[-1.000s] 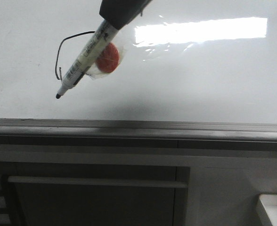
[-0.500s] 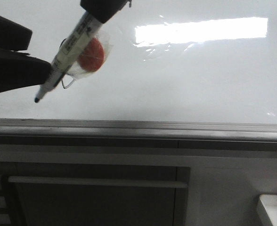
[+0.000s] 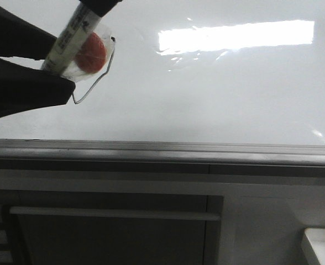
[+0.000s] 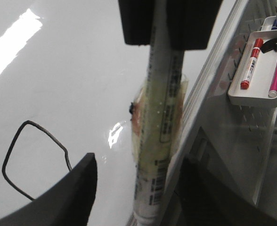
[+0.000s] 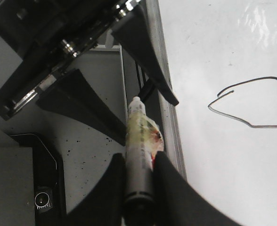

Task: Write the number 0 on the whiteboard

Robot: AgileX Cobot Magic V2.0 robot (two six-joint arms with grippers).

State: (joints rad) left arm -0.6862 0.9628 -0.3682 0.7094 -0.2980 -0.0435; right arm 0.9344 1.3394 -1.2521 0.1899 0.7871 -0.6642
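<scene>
Right end effector (image 5: 139, 186) pinches the white barrel marker (image 5: 138, 141), its tip pointing between the spread left end effector (image 4: 134, 188) fingers, thin black loop 0 (image 3: 99, 77) just beside on glossy whiteboard (image 3: 234, 94).

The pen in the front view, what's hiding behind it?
Behind the pen is the whiteboard and the drawn 0. Only its right side shows; the pen and dark arm cover the rest.
</scene>
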